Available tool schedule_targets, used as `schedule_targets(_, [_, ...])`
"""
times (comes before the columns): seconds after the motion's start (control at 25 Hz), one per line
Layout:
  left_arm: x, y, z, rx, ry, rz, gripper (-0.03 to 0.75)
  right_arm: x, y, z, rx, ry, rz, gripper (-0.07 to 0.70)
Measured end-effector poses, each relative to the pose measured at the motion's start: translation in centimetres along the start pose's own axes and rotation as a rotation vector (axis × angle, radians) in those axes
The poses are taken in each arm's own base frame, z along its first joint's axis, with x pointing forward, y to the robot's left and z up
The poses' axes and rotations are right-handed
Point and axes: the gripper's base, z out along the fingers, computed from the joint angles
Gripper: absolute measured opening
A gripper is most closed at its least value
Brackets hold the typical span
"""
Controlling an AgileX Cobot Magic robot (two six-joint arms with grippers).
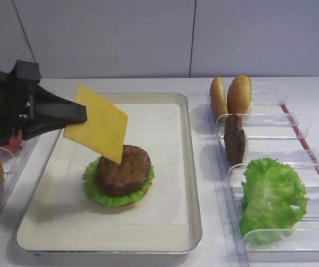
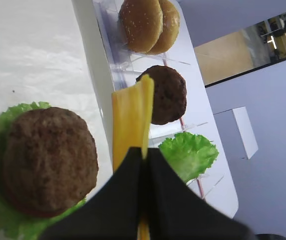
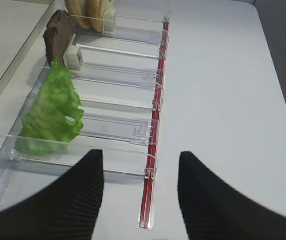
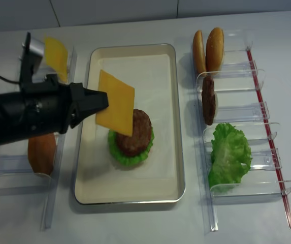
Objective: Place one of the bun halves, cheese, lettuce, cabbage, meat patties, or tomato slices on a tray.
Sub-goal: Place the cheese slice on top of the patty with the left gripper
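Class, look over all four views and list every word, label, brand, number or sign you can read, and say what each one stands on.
None: no readable text shows in any view.
The tray, its paper liner, the clear racks and their red strip are all blank.
The cheese, buns, patties and lettuce bear no marks.
The black left gripper shows no brand or label.

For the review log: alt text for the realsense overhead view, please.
The left gripper holds a cheese slice tilted above a meat patty on lettuce in the tray; clear racks on the right hold buns, patty and lettuce.
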Motion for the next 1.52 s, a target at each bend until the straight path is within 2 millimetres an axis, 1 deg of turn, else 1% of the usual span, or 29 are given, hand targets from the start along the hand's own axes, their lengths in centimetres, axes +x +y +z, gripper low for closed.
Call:
schedule_targets(0.12, [0.0,0.8,1.6,0.041,0.004,-0.056,0.009,0.0,0.0,0.0,0.0,0.0,0.0,0.344])
schedule_targets(0.36, [0.8,2.3,5.2,0.093,0.07,-0.103,0.009,0.0,0.0,0.0,0.0,0.0,0.0,0.344])
schedule_targets(0.56, [1.0,4.1,6.6,0.076,0.078,-0.149,0.009,0.0,0.0,0.0,0.0,0.0,-0.002,0.344])
schedule_targets(0.88, [1.1,5.1,7.0,0.018,0.075,-0.146,0.009,0.0,0.0,0.0,0.0,0.002,-0.004,0.344])
schedule_targets(1.16, [1.0,5.4,7.1,-0.015,0.067,-0.142,0.009,0.0,0.0,0.0,0.0,0.002,-0.004,0.344])
schedule_targets(1.52, [1.4,5.8,7.0,-0.056,0.101,-0.137,0.009,0.0,0.0,0.0,0.0,0.002,-0.004,0.344])
